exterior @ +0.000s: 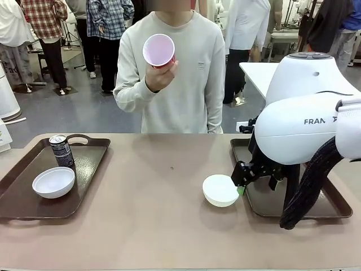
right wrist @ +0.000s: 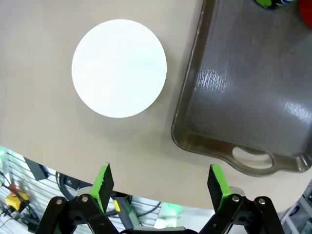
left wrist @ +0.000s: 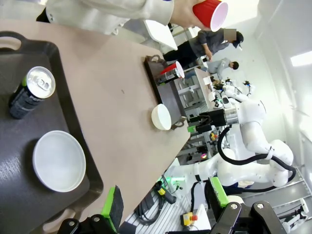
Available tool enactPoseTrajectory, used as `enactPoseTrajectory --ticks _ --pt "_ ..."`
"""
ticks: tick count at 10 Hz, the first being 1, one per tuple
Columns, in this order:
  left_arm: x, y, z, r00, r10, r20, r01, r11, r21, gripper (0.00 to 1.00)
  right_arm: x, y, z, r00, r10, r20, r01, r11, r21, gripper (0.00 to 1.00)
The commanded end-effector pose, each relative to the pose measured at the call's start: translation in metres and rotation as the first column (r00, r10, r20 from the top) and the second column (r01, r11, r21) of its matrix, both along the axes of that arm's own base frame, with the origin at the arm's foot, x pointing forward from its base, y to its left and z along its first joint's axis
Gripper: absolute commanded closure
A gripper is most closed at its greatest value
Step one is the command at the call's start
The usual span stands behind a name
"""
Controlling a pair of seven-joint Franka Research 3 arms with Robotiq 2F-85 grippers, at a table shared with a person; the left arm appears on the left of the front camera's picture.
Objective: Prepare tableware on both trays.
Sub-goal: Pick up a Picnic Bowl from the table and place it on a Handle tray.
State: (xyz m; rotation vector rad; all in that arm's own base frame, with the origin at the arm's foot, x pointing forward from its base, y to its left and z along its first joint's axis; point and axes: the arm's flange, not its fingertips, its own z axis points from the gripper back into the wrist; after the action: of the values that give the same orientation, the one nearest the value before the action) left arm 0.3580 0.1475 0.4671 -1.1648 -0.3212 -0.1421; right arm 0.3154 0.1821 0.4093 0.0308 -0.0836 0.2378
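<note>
The left tray [exterior: 17, 197] holds the black can [exterior: 61, 151] at its far side, with the left bowl [exterior: 53, 182] just near of it. The right bowl [exterior: 220, 189] sits on the bare desk [exterior: 158, 220], just left of the right tray [exterior: 265, 206]. The right pincer [right wrist: 161, 183] hovers beside that bowl, released and empty. The left pincer [left wrist: 165, 200] is released too, grasping nothing. At the far side a person's hand [exterior: 161, 76] holds a red cup [exterior: 159, 51] raised.

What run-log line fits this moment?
left dark brown plastic tray: slim black can, round white bowl | second white bowl: on table beside right tray | right gripper: open | person's hand: red plastic cup
</note>
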Motion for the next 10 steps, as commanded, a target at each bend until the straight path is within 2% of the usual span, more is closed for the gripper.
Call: enactPoseTrajectory --ticks 1,6,10 --pt "-0.001 0.001 0.001 1.0 0.001 0.019 -0.001 1.0 -0.021 0.08 0.012 0.004 -0.014 0.999 -0.022 0.037 0.021 1.0 0.014 0.0" --pt "-0.001 0.001 0.001 1.0 0.001 0.019 -0.001 1.0 -0.021 0.08 0.058 0.028 -0.04 0.993 -0.079 0.088 0.075 0.996 0.039 0.0" --pt "-0.001 0.001 0.001 1.0 0.001 0.019 -0.001 1.0 -0.021 0.08 0.076 0.036 -0.054 0.994 -0.08 0.072 0.078 0.997 0.027 0.02"
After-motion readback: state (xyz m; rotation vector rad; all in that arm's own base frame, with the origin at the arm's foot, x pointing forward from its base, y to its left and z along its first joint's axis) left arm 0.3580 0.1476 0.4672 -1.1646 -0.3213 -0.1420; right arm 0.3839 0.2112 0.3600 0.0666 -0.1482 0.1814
